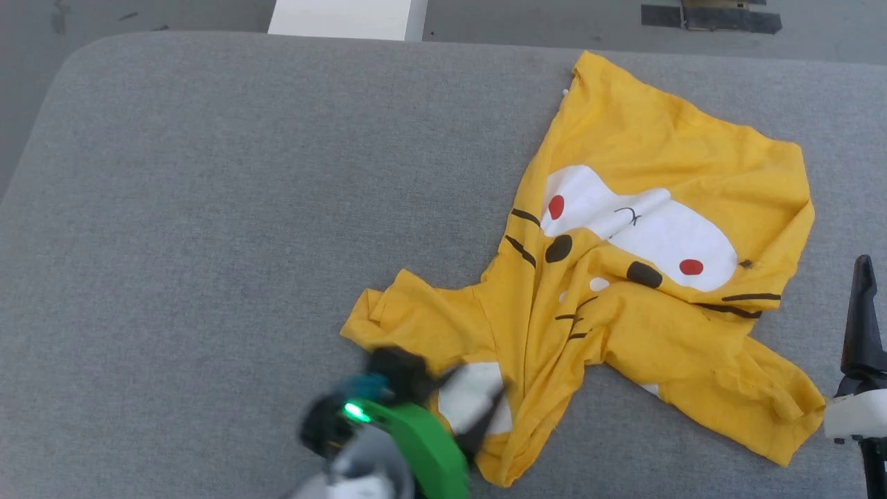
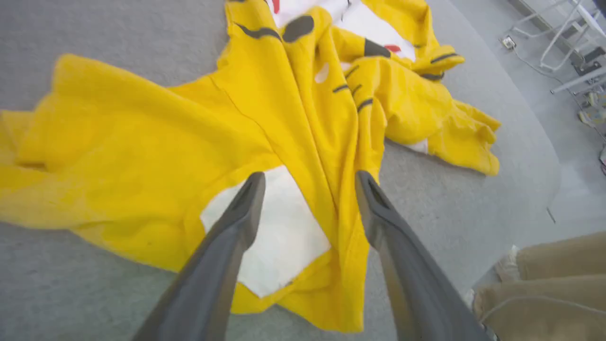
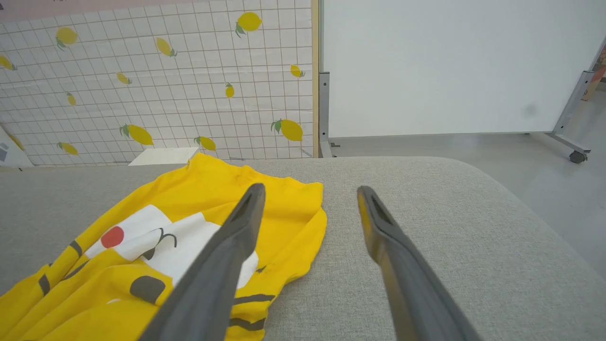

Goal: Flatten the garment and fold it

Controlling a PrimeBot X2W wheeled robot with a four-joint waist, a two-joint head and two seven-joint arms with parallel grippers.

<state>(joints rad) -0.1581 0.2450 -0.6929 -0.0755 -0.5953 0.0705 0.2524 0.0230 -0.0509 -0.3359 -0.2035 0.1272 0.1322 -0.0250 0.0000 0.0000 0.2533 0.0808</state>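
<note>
Shirt [image 1: 624,138] is lying bunched on pad [image 1: 208,208]. L gripper [image 2: 308,176], over its near edge, & R gripper [image 3: 310,188] are both gaping, empty.

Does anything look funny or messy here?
Yes. The yellow tiger T-shirt lies crumpled and twisted on the grey padded surface, not flat. Folds run through the tiger face, so its eyes and whisker stripes sit crooked, and one sleeve is bunched up. Nothing looks torn or spilled.
</note>
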